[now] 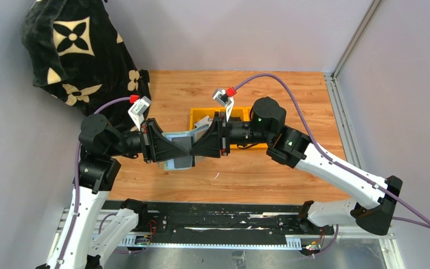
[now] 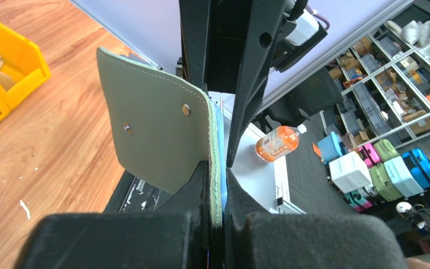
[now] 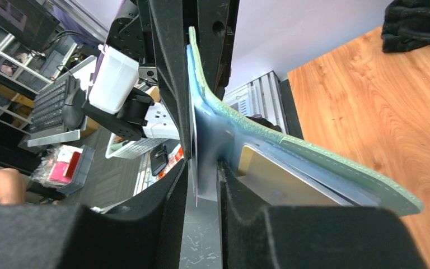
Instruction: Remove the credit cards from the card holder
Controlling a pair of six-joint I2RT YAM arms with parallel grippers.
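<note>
Yellow bin (image 1: pixel 200 115) and black patterned cloth (image 1: pixel 73 50) are seen on the bench (image 1: pixel 257 168). Card holder (image 2: pixel 157 129) is held raised, clenched between left fingers (image 2: pixel 117 241), right fingers (image 3: pixel 313 235) still closing. Tan card (image 3: pixel 269 179) is seen pocketed.

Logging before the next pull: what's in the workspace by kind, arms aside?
card holder: 1
gold card: 1 visible
yellow bin: 1
black patterned fabric: 1
Total: 4
</note>
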